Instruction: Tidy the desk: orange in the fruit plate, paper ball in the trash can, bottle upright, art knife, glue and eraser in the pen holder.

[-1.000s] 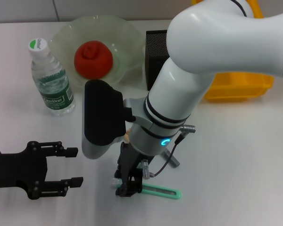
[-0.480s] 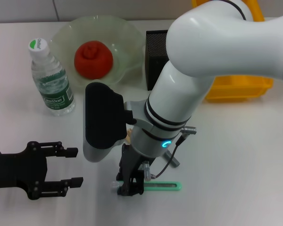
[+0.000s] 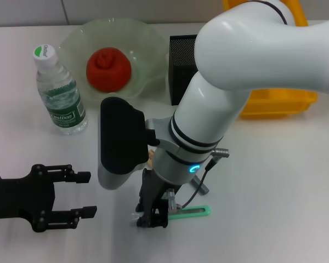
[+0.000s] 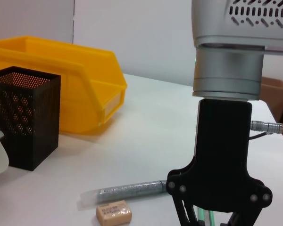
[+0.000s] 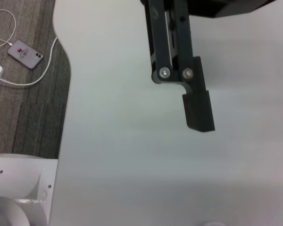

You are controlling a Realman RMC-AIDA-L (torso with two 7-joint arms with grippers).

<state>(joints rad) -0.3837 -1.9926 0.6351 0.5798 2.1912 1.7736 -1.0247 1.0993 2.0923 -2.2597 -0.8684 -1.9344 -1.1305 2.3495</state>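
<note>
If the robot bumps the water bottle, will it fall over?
Probably it could: the bottle stands upright, tall and narrow. Once down it would likely roll, being round. It looks clear plastic, so probably light and unlikely to break.

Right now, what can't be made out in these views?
- Right gripper: its grip on the green knife is hidden by its own body in the head view and cut off at the frame edge in the left wrist view.
- Pen holder contents: blocked by the right arm.
- Trash can, paper ball: in no view.

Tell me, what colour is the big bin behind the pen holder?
Yellow bin; left wrist view shows it best.
</note>
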